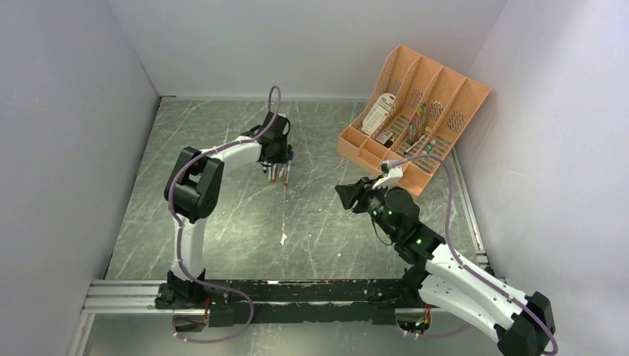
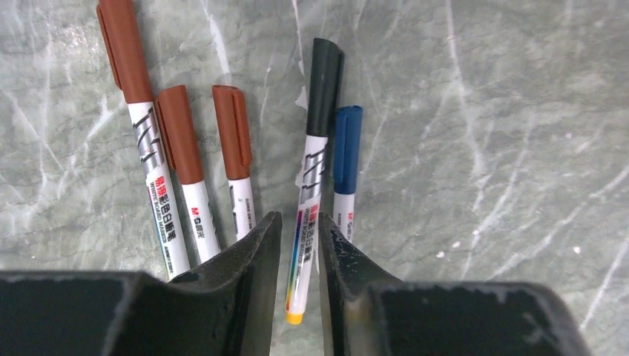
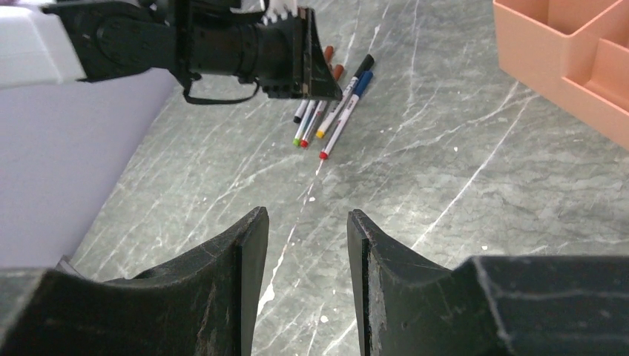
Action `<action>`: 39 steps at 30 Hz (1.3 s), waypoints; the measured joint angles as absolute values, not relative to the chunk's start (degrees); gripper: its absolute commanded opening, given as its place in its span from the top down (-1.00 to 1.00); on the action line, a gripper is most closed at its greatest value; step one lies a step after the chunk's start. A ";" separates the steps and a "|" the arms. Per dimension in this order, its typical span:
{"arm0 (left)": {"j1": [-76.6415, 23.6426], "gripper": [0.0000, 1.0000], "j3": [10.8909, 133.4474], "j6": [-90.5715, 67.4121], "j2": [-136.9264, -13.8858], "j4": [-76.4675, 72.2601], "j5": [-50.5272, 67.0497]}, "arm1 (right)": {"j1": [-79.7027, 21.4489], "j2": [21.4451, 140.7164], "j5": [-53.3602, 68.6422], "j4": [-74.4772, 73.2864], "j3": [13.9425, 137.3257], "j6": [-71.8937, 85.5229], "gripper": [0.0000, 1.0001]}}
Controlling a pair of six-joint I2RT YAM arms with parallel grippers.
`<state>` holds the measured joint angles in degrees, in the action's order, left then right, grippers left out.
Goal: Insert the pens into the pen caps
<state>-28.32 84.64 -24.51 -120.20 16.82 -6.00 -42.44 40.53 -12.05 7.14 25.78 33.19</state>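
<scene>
Five pens lie side by side on the marble floor under my left gripper (image 2: pixel 300 222), each with its cap on. Three have red-brown caps (image 2: pixel 178 133), one a black cap (image 2: pixel 325 85), one a blue cap (image 2: pixel 346 148). The left jaws stand narrowly apart, astride the white barrel of the black-capped pen (image 2: pixel 305 222), whose yellow end lies between them. From above, the left gripper (image 1: pixel 276 165) hangs over the pens (image 1: pixel 284 176). My right gripper (image 3: pixel 305 215) is open and empty, well short of the pens (image 3: pixel 326 122), and sits mid-floor (image 1: pixel 348 194).
An orange slotted organizer (image 1: pixel 415 111) with pens and cards in it stands at the back right, its corner in the right wrist view (image 3: pixel 564 52). White walls enclose the floor on three sides. A small white scrap (image 1: pixel 283 239) lies mid-floor.
</scene>
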 measured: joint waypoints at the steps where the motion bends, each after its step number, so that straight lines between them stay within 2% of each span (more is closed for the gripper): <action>1: -28.40 0.68 84.53 -24.49 -119.63 16.80 -6.02 | -42.44 40.82 -12.01 7.18 25.63 33.21 0.14; 2: -28.58 0.84 84.38 -24.49 -118.96 16.80 -6.15 | -42.44 41.06 -11.94 7.18 25.52 33.28 0.14; 3: -28.91 0.86 84.25 -24.38 -117.93 16.78 -6.33 | -42.44 41.21 -11.90 7.25 25.43 33.39 0.14; 8: -31.88 0.86 85.03 -24.23 -113.58 15.88 -4.82 | -42.44 41.32 -11.84 7.40 25.30 33.47 0.14; 14: -33.82 0.86 86.89 -24.25 -115.24 14.74 -1.80 | -42.44 40.47 -12.05 7.01 25.30 33.56 0.14; 22: -32.36 0.86 86.98 -24.58 -123.37 14.46 -1.17 | -42.44 38.63 -12.95 5.63 25.30 33.54 0.14; 39: -28.86 0.86 87.13 -24.23 -123.72 13.61 -2.79 | -42.44 41.95 -12.38 7.33 25.28 33.56 0.15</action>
<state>-28.86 87.13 -24.23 -123.72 13.61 -2.79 -42.44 41.95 -12.38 7.33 25.28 33.56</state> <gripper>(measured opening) 0.072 0.424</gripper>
